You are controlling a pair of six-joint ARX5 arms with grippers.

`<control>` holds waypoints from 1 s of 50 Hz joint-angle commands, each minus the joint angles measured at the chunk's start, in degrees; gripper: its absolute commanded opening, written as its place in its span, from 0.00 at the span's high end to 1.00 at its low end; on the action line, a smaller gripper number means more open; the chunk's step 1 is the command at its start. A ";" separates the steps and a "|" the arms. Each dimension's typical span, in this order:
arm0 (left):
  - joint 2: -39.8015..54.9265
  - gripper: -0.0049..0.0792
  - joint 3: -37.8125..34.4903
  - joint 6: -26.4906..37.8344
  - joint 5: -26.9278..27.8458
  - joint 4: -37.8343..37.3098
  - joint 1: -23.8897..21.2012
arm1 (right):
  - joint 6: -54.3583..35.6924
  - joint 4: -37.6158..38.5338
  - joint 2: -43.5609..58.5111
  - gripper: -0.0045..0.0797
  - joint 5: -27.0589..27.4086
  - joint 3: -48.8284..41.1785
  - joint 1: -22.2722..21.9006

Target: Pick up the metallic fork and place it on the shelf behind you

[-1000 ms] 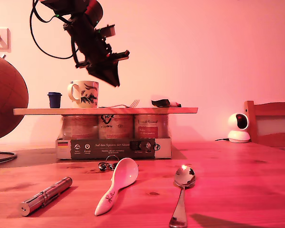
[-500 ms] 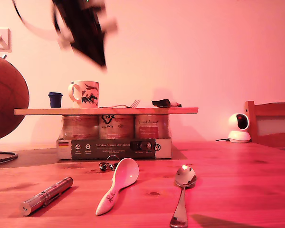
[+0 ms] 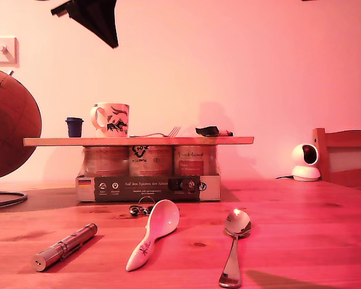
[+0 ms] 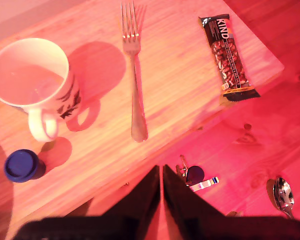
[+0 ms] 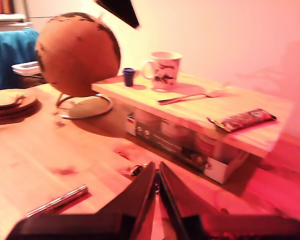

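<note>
The metallic fork (image 3: 162, 133) lies flat on the shelf (image 3: 228, 140), between the mug and the snack bar, with nothing holding it. In the first wrist view the fork (image 4: 135, 75) lies lengthwise on the shelf (image 4: 190, 85), well below my first gripper (image 4: 160, 169), which is shut and empty. In the exterior view this gripper (image 3: 113, 42) hangs high at the top left, far above the shelf. My second gripper (image 5: 156, 175) is shut and empty above the table, facing the shelf (image 5: 250, 135) and the fork (image 5: 190, 96) from a distance.
A mug (image 3: 111, 118), a blue cap (image 3: 74, 126) and a snack bar (image 3: 212, 130) share the shelf, which rests on jars and a carton (image 3: 147, 188). A torch (image 3: 65, 246), a ceramic spoon (image 3: 153, 232), a metal spoon (image 3: 234, 241) and keys (image 3: 141, 209) lie on the table. A globe (image 3: 9, 123) stands at the exterior view's left.
My first gripper has risen and moved toward the exterior view's upper left, away from the shelf. The fork stays where it lay on the shelf.
</note>
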 commanded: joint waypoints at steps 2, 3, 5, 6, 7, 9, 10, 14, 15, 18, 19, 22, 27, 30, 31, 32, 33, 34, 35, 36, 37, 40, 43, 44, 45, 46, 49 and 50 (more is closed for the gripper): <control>-4.04 0.97 -0.44 -0.15 0.22 2.08 -0.24 | 0.04 0.50 0.31 0.96 0.26 0.57 -0.96; -4.50 0.97 -0.44 0.00 0.22 2.60 -0.42 | 0.04 0.50 0.35 0.96 0.24 0.57 -1.16; -5.16 0.97 -0.44 0.00 0.20 3.50 -0.74 | 0.15 0.42 0.35 0.96 0.09 0.57 -1.44; -5.40 0.97 -0.44 0.00 0.20 3.93 -0.85 | 0.15 0.39 0.35 0.96 0.07 0.57 -1.53; -5.55 0.97 -0.44 0.00 0.20 4.31 -0.92 | 0.15 0.39 0.35 0.96 -0.02 0.57 -1.60; -5.64 0.97 -0.44 0.00 0.20 4.50 -0.92 | 0.13 0.37 0.35 0.96 -0.26 0.57 -1.62; -5.64 0.97 -0.44 0.00 0.20 4.22 -0.92 | 0.13 0.39 0.35 0.96 -0.35 0.57 -1.62; -5.64 0.97 -1.62 0.31 0.22 3.63 -0.92 | 0.13 0.55 0.35 0.96 -0.33 0.57 -1.62; -5.64 0.97 -2.21 0.31 0.22 3.78 -0.92 | 0.11 0.55 0.35 0.96 -0.33 0.57 -1.62; -6.08 0.97 -4.07 0.31 0.37 4.50 -0.92 | 0.11 0.59 0.35 0.96 -0.33 0.57 -1.62; -6.32 0.97 -4.66 0.31 0.46 4.76 -0.92 | 0.11 0.59 0.35 0.96 -0.33 0.57 -1.62; -7.10 0.97 -6.80 0.31 0.68 6.21 -1.25 | 0.13 0.57 0.35 0.96 -0.33 0.57 -1.62; -9.94 0.97 -12.83 0.31 0.66 9.77 -2.05 | 0.13 0.57 0.35 0.96 -0.31 0.57 -1.62; -12.61 0.97 -18.38 0.31 0.68 12.59 -2.29 | 0.13 0.52 0.35 0.96 -0.28 0.57 -1.62; -13.62 0.97 -20.55 0.31 0.66 13.92 -2.40 | 0.13 0.55 0.35 0.96 -0.31 0.57 -1.62; -14.80 0.97 -22.82 0.31 0.66 15.15 -2.47 | 0.13 0.55 0.35 0.96 -0.31 0.57 -1.62; -16.06 0.97 -25.20 0.31 0.66 16.63 -2.49 | 0.42 0.55 0.35 0.96 -0.24 0.57 -1.62; -17.29 0.97 -27.63 0.31 0.66 18.12 -2.60 | 0.72 0.55 0.35 0.96 -0.02 0.57 -1.64; -18.34 0.97 -29.79 0.31 0.66 19.52 -2.69 | 1.36 0.55 0.35 0.96 0.39 0.57 -1.66; -19.65 0.97 -32.17 0.31 0.66 20.74 -2.80 | 1.66 0.55 0.35 0.96 0.81 0.57 -1.70; -21.05 0.97 -34.58 0.31 0.66 22.51 -2.82 | 1.64 0.48 0.35 0.96 1.11 0.57 -1.75; -25.00 0.97 -41.46 0.31 0.68 27.02 -2.95 | 1.57 -0.09 0.35 0.96 1.99 0.57 -2.29; -28.81 0.97 -47.65 0.31 0.79 31.10 -2.95 | 1.64 -0.76 0.35 0.96 2.25 0.55 -3.39; -29.86 0.97 -49.42 -1.97 0.79 32.13 -2.95 | 1.64 -0.79 0.35 0.96 2.21 0.55 -3.85; -31.04 0.97 -51.30 -1.97 0.79 33.31 -2.95 | 1.66 -0.92 0.35 0.96 2.16 0.55 -4.35; -32.20 0.97 -53.18 -1.97 0.79 34.49 -2.95 | 1.66 -0.98 0.35 0.96 2.16 0.55 -5.03; -35.47 0.97 -58.58 -2.19 0.85 37.94 -2.95 | 1.62 -1.14 0.37 0.96 1.77 0.52 -7.41; -36.44 0.97 -60.26 -2.19 0.85 38.93 -2.95 | 1.60 -1.11 0.50 0.96 1.40 0.52 -8.35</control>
